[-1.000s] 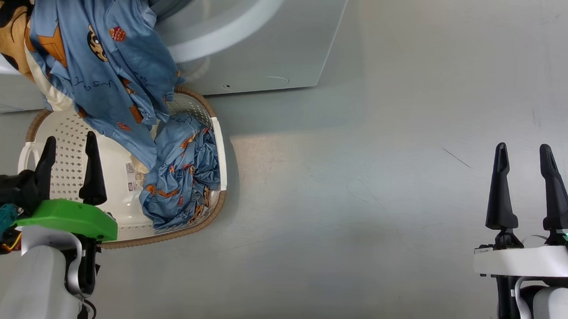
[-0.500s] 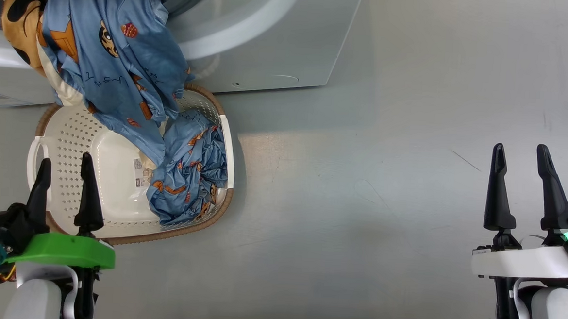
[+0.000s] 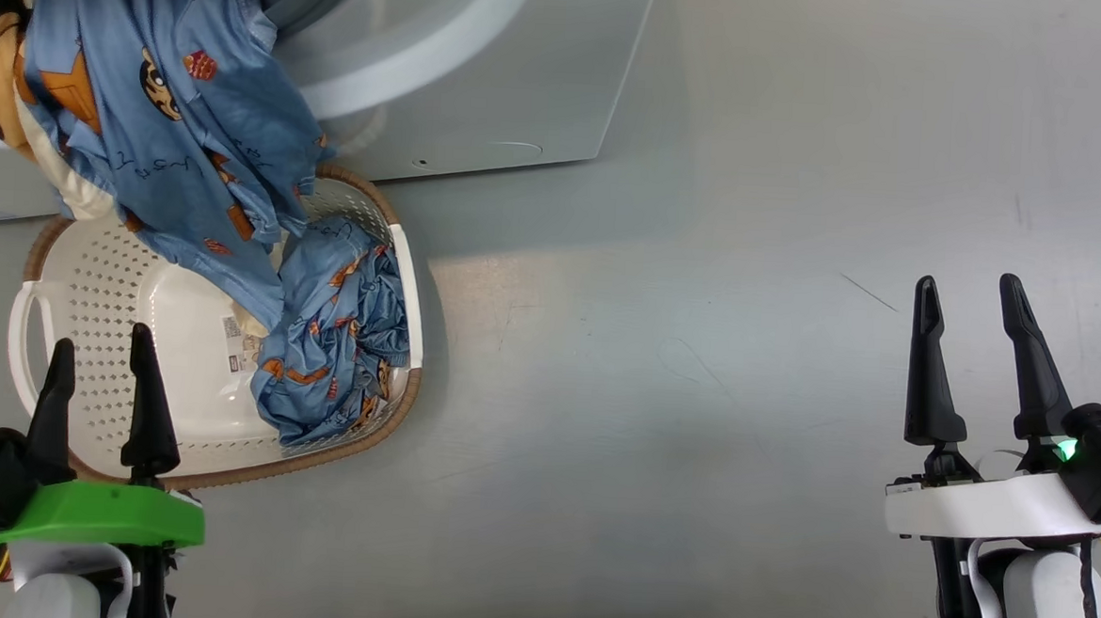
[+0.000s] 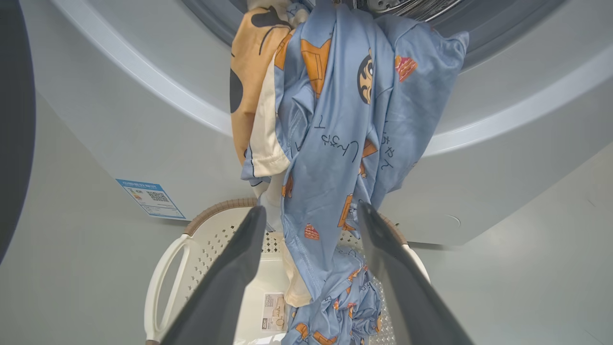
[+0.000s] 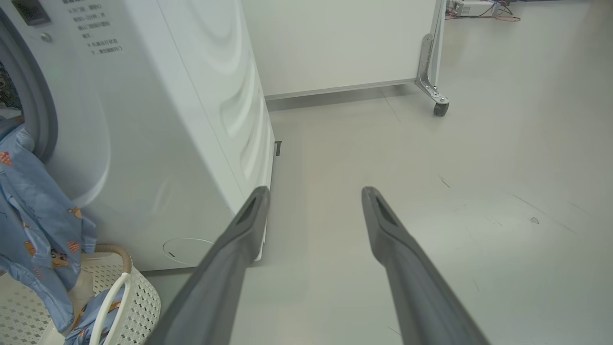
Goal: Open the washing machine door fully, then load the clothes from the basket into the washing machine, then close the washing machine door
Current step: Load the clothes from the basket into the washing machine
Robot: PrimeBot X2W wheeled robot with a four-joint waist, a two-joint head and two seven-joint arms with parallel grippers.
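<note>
The left wrist view shows what the head view cuts off. The blue printed clothes (image 4: 335,143) hang from the mouth of the washing machine (image 4: 143,120), below a sliver of steel drum (image 4: 407,5), and trail down into the basket (image 4: 163,268). The basket stands on the floor (image 3: 699,354) just in front of the machine. In the head view more blue cloth is bunched at the basket's right end.

The left gripper (image 3: 102,337) hovers over the basket's near left end, fingers apart and empty. The right gripper (image 3: 967,282) is well off to the right above bare floor, fingers spread, holding nothing.

The right wrist view adds the machine's side and a far white partition (image 5: 345,43) on a castor (image 5: 440,108).

A dark curved band (image 4: 14,120) at the left wrist view's left edge is cut off and cannot be identified.

A blue label (image 4: 151,197) low on the machine carries a QR code, but its text is too small to read. So are the basket's bottom label (image 4: 275,311) and the printed lines (image 5: 96,33) on the machine's front. Dark handwritten-style characters mark the blue cloth.
</note>
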